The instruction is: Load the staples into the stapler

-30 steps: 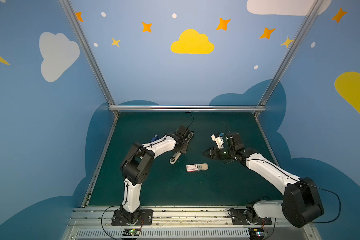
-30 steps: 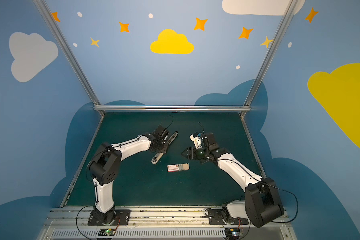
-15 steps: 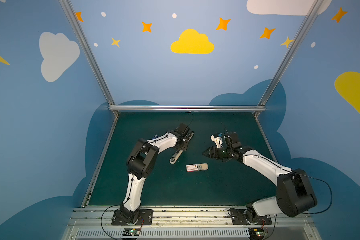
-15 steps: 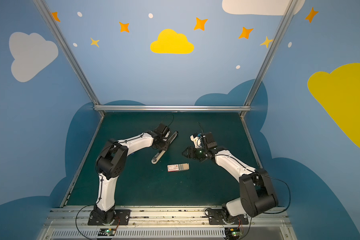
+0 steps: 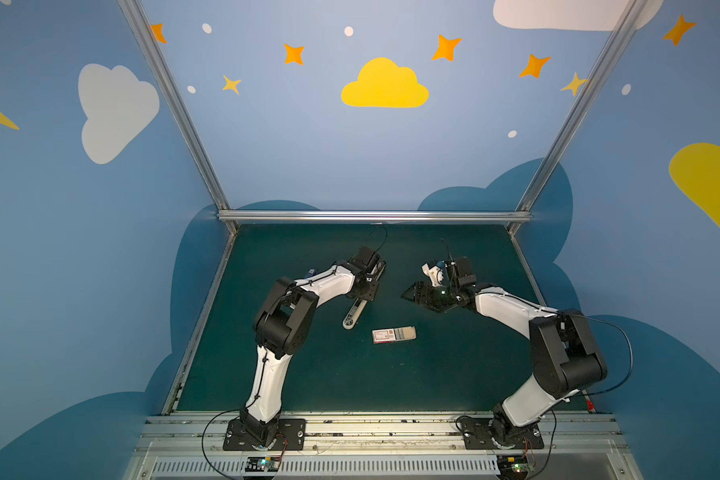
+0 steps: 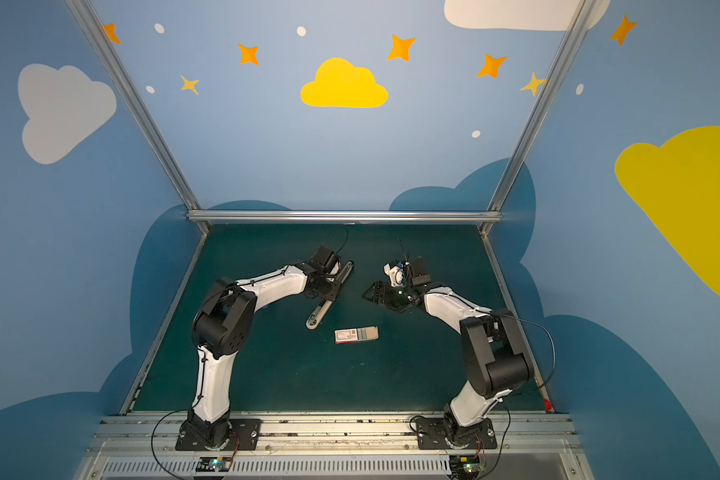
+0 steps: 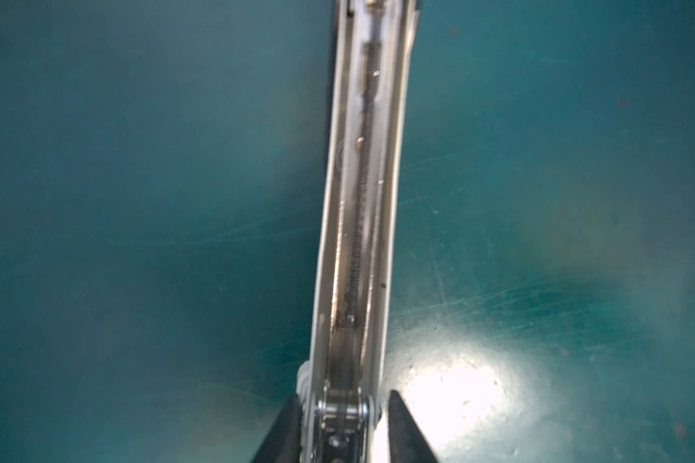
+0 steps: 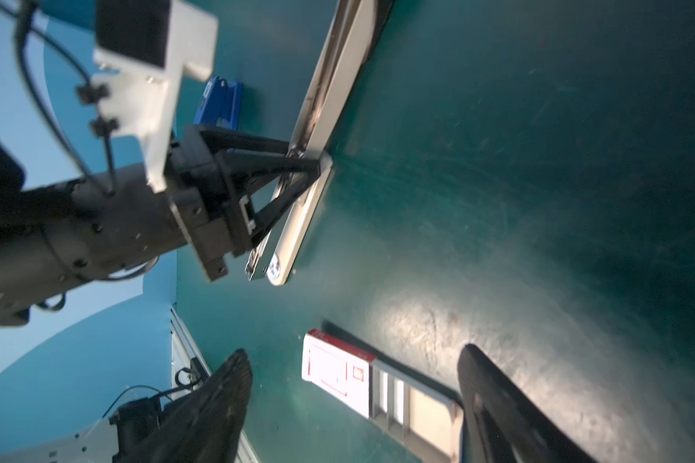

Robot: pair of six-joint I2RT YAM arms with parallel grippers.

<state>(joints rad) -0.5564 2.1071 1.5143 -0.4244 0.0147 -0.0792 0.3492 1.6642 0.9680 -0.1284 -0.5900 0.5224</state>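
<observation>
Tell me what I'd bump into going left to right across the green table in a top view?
Stapler → staple box → right hand. The left hand overlaps the stapler, so I skipped it.

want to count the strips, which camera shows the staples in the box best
The right wrist view: the staples lie close up as grey strips in the pulled-out tray of the box. In both top views they are only a tiny grey patch. The left wrist view shows the stapler, not the box.

Robot lab cell: aluminium frame (image 5: 375, 216), painted walls (image 5: 308, 145)
</observation>
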